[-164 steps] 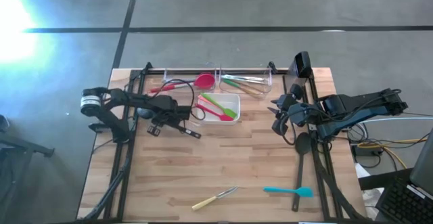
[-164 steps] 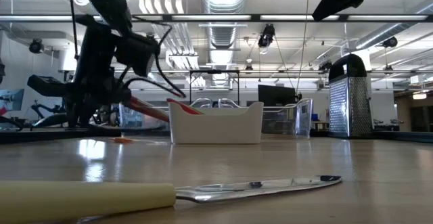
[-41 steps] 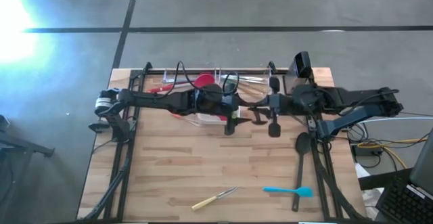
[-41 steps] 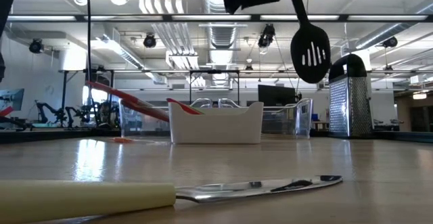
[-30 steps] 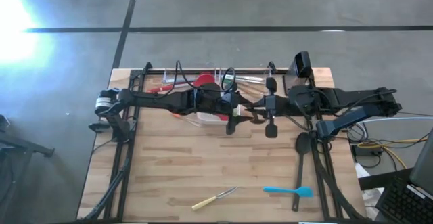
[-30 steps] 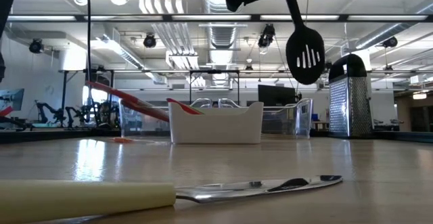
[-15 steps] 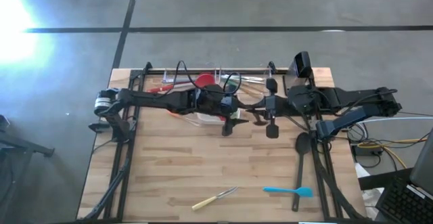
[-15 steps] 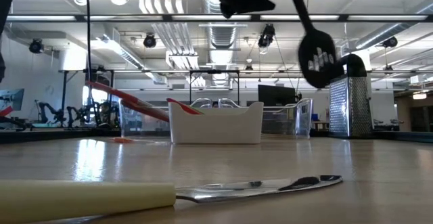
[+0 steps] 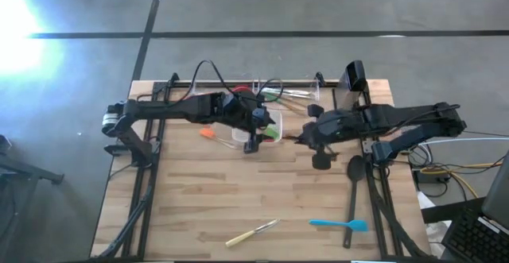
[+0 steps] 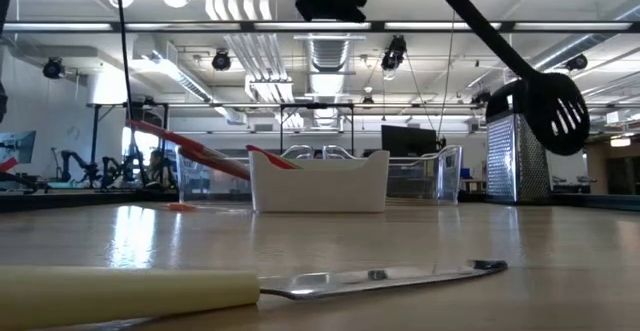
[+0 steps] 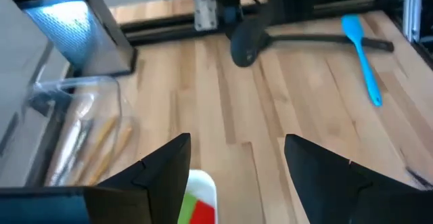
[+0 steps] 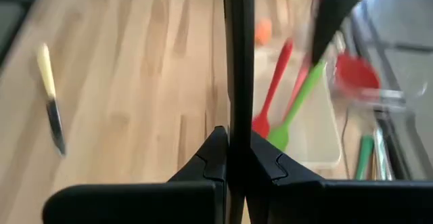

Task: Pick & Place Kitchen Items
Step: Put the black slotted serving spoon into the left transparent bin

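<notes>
The right pincer (image 12: 229, 158) is clamped on the black slotted spatula (image 10: 555, 111), now swung toward the frame's right in the low view. The left pincer (image 11: 237, 160), jaws apart and empty, is over the white dish (image 9: 275, 130), close to the right one: the handover looks still under way.

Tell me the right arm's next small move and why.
Probably carry the black slotted spatula to the open left pincer to hand it over. The right tool is shut on its handle, holding it in the air, and the left pincer is open close by.
</notes>
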Controlling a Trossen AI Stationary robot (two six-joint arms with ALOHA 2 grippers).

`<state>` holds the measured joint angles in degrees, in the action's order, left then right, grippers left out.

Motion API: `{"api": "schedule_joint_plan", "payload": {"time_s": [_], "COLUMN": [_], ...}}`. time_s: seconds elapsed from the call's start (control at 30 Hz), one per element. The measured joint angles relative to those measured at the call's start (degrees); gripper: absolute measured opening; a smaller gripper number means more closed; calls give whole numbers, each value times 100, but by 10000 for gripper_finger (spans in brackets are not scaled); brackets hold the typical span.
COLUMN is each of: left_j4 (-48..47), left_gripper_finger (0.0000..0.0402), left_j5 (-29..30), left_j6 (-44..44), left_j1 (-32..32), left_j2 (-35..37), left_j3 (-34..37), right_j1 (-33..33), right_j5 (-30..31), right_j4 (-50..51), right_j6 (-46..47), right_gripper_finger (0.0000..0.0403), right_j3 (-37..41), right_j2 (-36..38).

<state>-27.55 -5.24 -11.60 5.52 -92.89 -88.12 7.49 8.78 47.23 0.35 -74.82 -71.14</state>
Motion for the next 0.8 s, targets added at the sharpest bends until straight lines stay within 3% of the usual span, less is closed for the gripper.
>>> {"api": "schedule_joint_plan", "payload": {"time_s": [0.33,0.63,0.8], "left_j4": [-53,358,1272], "left_gripper_finger": [243,243,243], "left_j5": [-104,-803,-484], "left_j6": [107,252,215], "left_j1": [3,-78,-212], "left_j2": [-45,-56,-56], "left_j3": [-346,40,40], "right_j1": [11,-101,-198], "right_j5": [229,331,353], "right_j4": [103,159,12], "right_j6": [-506,-613,-508], "right_gripper_finger": [11,11,11], "right_j3": [-532,-800,-805], "right_j2": [-939,-893,-865]}}
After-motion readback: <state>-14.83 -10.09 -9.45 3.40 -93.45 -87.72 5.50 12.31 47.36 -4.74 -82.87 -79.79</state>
